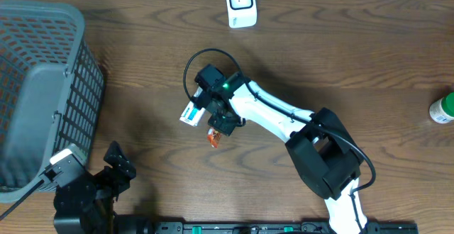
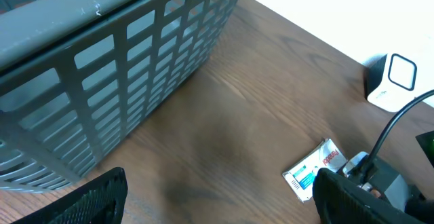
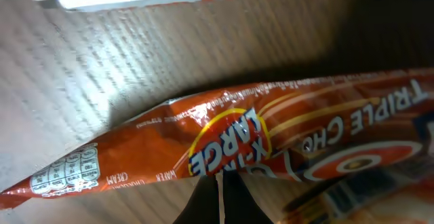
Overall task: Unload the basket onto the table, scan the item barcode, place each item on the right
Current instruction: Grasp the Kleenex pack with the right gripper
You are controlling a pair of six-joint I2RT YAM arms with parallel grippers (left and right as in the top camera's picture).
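The grey basket fills the left of the overhead frame, near my left gripper, whose fingers stand wide apart and empty. My right gripper, mid-frame, is clamped on the snack packet, below the white scanner at top centre. I judge the thin film could slip or fold, hiding the barcode. The packet is glossy orange and crinkled.
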